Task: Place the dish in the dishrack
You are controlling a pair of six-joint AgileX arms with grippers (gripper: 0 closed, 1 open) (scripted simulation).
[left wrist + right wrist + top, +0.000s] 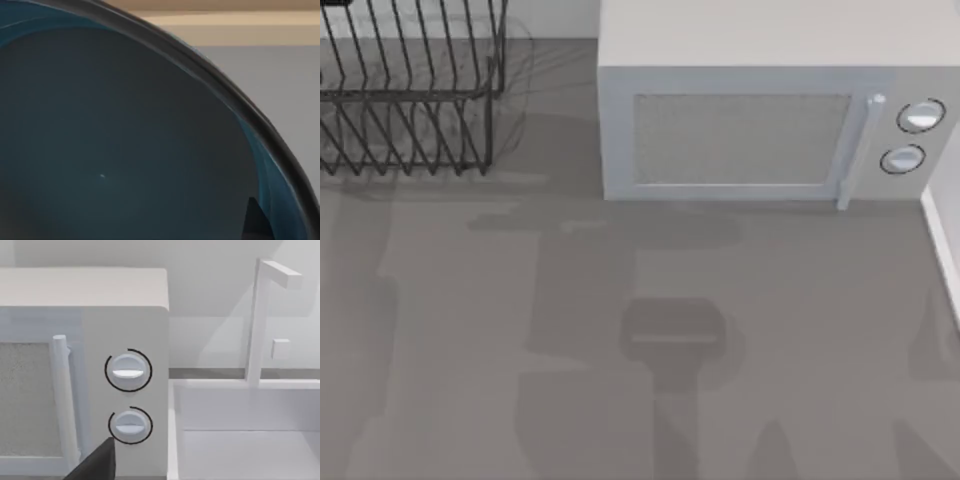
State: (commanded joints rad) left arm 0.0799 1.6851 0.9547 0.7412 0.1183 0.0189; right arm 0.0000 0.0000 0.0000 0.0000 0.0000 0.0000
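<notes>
Left wrist: I see the dish [110, 140] very close, smooth grey-blue inside; grip, I cannot tell.
Right wrist: faces the microwave [85, 315]; jaws, cannot tell.
Dishrack [410, 100]: thin black wire, top view's left.

Black dishrack [410, 90], blue-grey dish [115, 140]

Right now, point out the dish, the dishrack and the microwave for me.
dish [115, 140], left wrist view, on its grey-blue inside.
dishrack [410, 95], top view, on its front rail.
microwave [740, 140], top view, on its door window.
</notes>
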